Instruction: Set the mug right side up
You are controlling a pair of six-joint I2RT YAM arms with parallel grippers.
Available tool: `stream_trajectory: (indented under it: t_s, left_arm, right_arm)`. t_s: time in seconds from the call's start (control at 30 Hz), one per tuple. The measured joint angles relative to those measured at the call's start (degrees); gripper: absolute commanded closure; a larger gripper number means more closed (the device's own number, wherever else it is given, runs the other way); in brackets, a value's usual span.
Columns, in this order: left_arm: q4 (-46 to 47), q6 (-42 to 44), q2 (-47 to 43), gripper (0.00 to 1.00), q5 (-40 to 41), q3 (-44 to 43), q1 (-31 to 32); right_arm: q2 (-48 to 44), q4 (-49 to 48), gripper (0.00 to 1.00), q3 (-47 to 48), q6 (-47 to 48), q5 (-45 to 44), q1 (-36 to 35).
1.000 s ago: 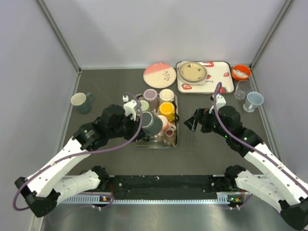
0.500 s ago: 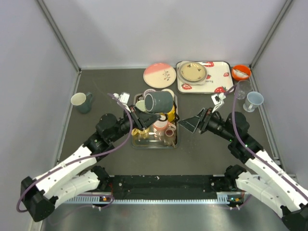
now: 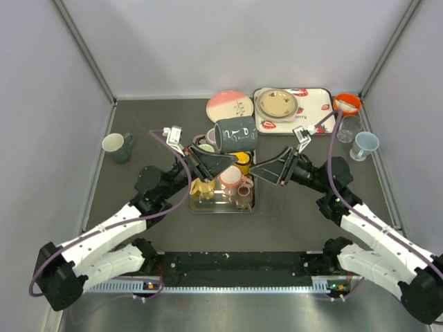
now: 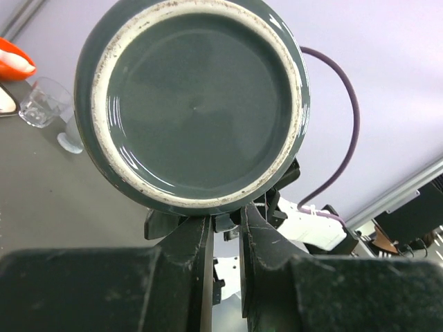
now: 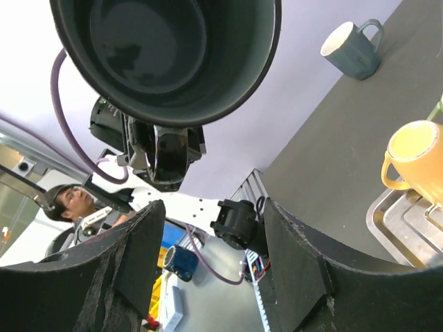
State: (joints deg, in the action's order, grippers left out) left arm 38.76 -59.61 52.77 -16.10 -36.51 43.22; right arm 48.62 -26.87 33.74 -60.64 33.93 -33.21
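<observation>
A dark grey mug [image 3: 235, 133] hangs in the air above the metal tray [image 3: 197, 207], lying on its side. My left gripper [image 3: 223, 155] is shut on its handle from below. In the left wrist view the mug's round base [image 4: 194, 104] faces the camera, just above my closed left gripper [image 4: 225, 228]. My right gripper [image 3: 259, 170] is open and empty, just right of the mug and a little below it. In the right wrist view the mug's open mouth [image 5: 166, 55] faces the camera, above my spread right gripper [image 5: 213, 207].
The tray holds several mugs, among them a yellow one [image 3: 240, 158] and a pink-and-white one [image 3: 232, 181]. A teal mug [image 3: 118, 146] stands at the left. At the back are a pink plate [image 3: 229, 107], a strawberry tray [image 3: 315, 114], an orange bowl [image 3: 346, 104], a glass [image 3: 348, 128] and a pale blue cup [image 3: 365, 145].
My left gripper has lifted the grey mug off the tray, carried it up and back, and turned it onto its side. My right gripper has risen and moved left toward it.
</observation>
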Motion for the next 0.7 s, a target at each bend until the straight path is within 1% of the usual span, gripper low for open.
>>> stream_trajectory:
  t_s: [0.2,0.37,0.63,0.67,0.7]
  left_arm:
    - [1.88,-1.55,2.16,1.00,-2.19,0.00,0.00]
    - [2.27,-2.32,3.04,1.00,-3.52,0.00,0.00]
    - [5.33,-4.31,5.35,1.00,-6.32,0.02,0.00]
    - [5.88,-4.61,5.66,1.00,-6.62,0.02,-0.07]
    - [6.12,-4.85,5.88,1.00,-6.82,0.04,-0.11]
  right_arm:
    - [2.54,-5.11,0.42,0.02,-1.64,1.03,0.00]
    - [4.20,-6.95,0.43,0.74,-2.03,1.57,0.02]
    - [6.45,-8.74,0.50,2.82,-2.25,2.01,0.39]
    - [6.73,-8.87,0.52,2.82,-2.29,2.03,0.46]
    - [7.02,-9.05,0.55,2.82,-2.45,2.08,0.50]
